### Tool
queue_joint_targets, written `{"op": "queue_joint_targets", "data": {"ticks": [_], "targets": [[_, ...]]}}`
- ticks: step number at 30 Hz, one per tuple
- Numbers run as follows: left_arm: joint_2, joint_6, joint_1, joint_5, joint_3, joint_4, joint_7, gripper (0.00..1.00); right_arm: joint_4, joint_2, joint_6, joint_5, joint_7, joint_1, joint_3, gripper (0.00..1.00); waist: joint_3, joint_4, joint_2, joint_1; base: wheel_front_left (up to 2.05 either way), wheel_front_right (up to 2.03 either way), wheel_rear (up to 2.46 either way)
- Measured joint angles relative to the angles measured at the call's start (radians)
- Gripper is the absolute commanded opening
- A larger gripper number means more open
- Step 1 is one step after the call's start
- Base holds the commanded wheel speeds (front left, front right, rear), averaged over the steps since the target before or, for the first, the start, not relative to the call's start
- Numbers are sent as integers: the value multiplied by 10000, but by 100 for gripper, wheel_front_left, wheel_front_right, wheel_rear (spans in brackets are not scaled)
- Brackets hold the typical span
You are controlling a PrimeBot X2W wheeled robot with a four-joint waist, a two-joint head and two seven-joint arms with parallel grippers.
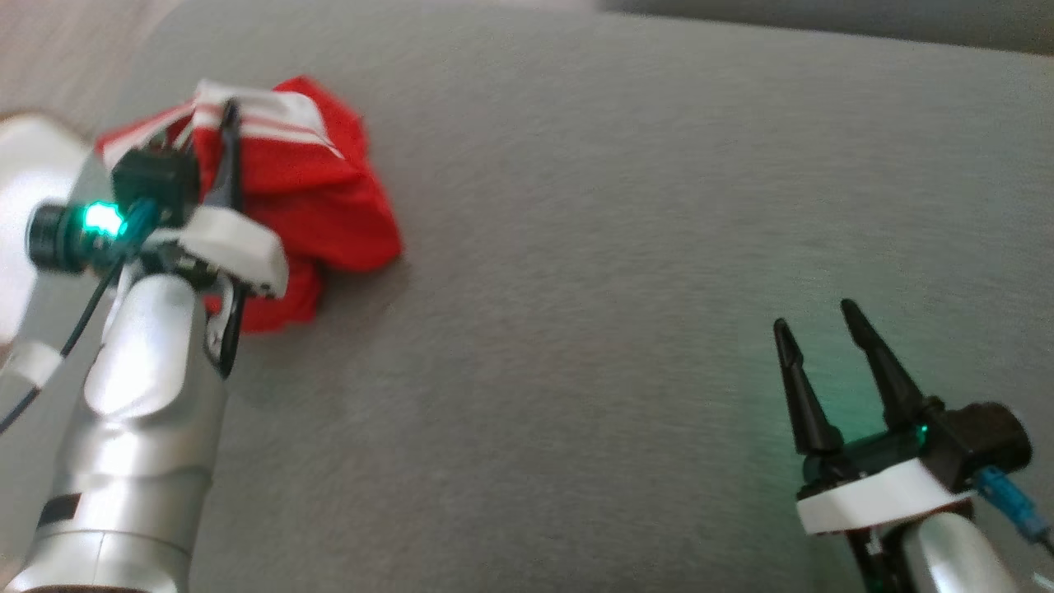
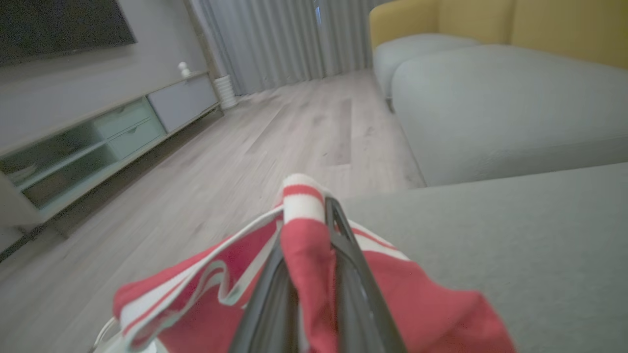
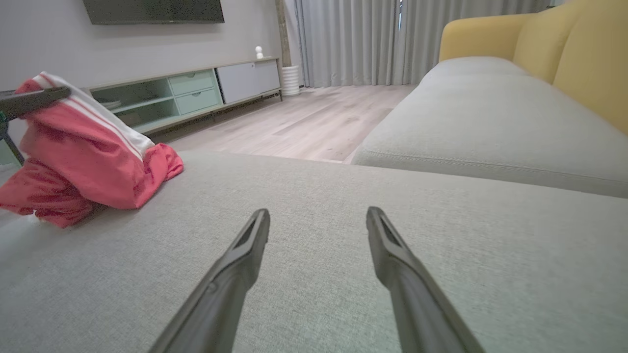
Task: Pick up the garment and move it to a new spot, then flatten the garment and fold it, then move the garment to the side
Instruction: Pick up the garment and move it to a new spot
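On your left, the left gripper (image 2: 309, 220) is clenched on a bunched fold of the red garment (image 1: 329, 189), with the white-striped band pinched between its fingers. Part of the cloth is drawn up, and the rest slumps in a heap on the grey sofa seat (image 1: 576, 329) near its far left corner. That hold suits carrying the heap, so I judge the pick-up is under way and the flattening and folding not yet begun. The seat's left edge runs just beside the heap, with wooden floor (image 2: 245, 147) below, so steer away from it. Rightward, the seat offers wide room for a new spot. Toward the near right corner, the right gripper (image 1: 815, 317) hovers with its fingers spread, holding nothing, well apart from the cloth.
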Motion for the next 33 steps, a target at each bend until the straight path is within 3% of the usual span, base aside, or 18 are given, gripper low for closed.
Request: {"op": "queue_joint_targets", "data": {"ticks": [9,15,21,25,33], "targets": [[153,-449,45,142,-907,-3659,1381,0,107,690,0,84,0,577,-94,100,-1006,-2210,0,1,0,0,0],[61,-577,-27,132,-1333,-4903,1835,0,107,890,0,86,0,741,-104,100,-1497,-3664,0,1,0,0,0],[-372,-612,-16,-56,-1912,-4953,1885,0,100,1074,0,102,0,822,-2,100,-1717,-4776,0,1,0,0,0],[-677,-667,590,-268,-2391,-4535,1672,0,102,1118,0,178,0,821,54,100,-1599,-5108,0,1,0,0,0],[-1039,-780,3100,-470,-3816,-2157,-314,0,270,1235,0,259,0,467,389,100,-848,-5458,0,5,0,0,0]]}}
